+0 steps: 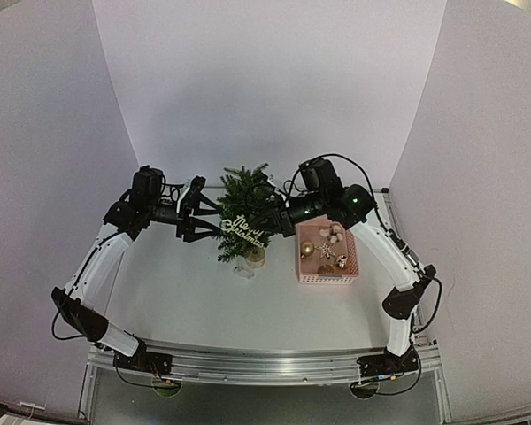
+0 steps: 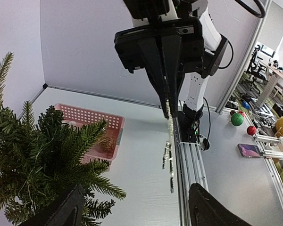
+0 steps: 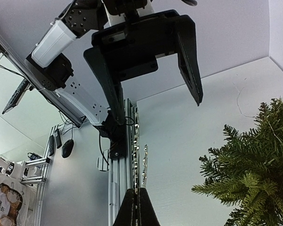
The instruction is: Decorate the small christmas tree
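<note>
Little room parts left pincer (image 2: 136, 190) from tree (image 2: 42, 155).

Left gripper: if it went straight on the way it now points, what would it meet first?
Probably the gold glitter sign, held edge-on by the shut right gripper, facing the gap of the open left gripper. The small christmas tree stands to one side.

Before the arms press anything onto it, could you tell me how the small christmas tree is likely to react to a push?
The small christmas tree stands on a narrow pale base under much wider branches, so a sideways push would probably tip or slide it. Those thin bristly branches look springy and should bend rather than resist.
</note>
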{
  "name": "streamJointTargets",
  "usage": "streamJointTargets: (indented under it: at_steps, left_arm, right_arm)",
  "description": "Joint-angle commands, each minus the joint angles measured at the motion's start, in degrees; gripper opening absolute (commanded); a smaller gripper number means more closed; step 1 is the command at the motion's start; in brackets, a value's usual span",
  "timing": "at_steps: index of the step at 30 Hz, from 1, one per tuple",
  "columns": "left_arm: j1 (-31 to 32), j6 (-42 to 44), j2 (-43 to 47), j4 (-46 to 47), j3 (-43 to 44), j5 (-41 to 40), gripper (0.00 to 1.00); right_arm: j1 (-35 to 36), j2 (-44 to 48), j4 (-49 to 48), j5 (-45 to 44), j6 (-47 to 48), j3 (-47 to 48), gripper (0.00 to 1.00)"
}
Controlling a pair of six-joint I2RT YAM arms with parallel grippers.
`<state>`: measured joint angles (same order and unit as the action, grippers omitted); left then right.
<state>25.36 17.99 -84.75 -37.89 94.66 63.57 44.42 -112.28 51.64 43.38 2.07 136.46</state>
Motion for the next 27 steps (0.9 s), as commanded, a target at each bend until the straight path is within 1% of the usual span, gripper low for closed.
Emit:
streamJointTargets:
  at_steps: [1, 2, 6, 8, 10, 11, 15, 19, 24, 27]
  left_arm:
    - [0.9, 3.7, -1.4, -4.6, 4.8, 3.2, 0.72]
    - [1.1, 3.8, -1.8, -4.8, 5.2, 3.3, 0.71]
    - [1.5, 4.6, -2.7, -5.5, 6.1, 2.5, 0.56]
    - [1.6, 4.9, -3.2, -6.1, 6.6, 2.5, 0.45]
    - [1.7, 5.3, -3.5, -6.8, 6.9, 2.4, 0.36]
    - [1.6, 5.6, -3.5, -7.3, 7.0, 2.3, 0.35]
    - [1.7, 7.6, -3.9, -10.2, 7.7, 2.3, 0.37]
    - [1.7, 8.9, -4.4, -12.3, 8.5, 2.2, 0.37]
    - [1.7, 8.5, -4.5, -11.2, 8.6, 2.5, 0.23]
    - [1.7, 8.1, -4.4, -10.5, 8.3, 2.9, 0.13]
  right_arm:
    - [0.3, -2.0, -0.2, 1.5, 0.2, 1.3, 0.00]
    - [0.3, -2.1, -0.2, 1.6, 0.3, 1.4, 0.00]
    - [0.3, -2.9, -0.2, 2.1, 0.5, 2.4, 0.00]
    - [0.3, -3.1, -0.2, 2.0, 0.8, 2.8, 0.00]
    - [0.3, -3.1, -0.2, 1.8, 1.2, 2.8, 0.00]
    - [0.3, -3.1, -0.2, 1.8, 1.4, 2.8, 0.00]
    - [0.3, -2.9, -0.2, 1.5, 2.4, 2.9, 0.00]
    - [0.3, -3.0, -0.2, 1.3, 3.2, 3.3, 0.00]
    - [0.3, -3.2, -0.2, 1.5, 3.3, 3.3, 0.00]
    - [0.3, -3.2, -0.3, 1.5, 3.4, 3.1, 0.00]
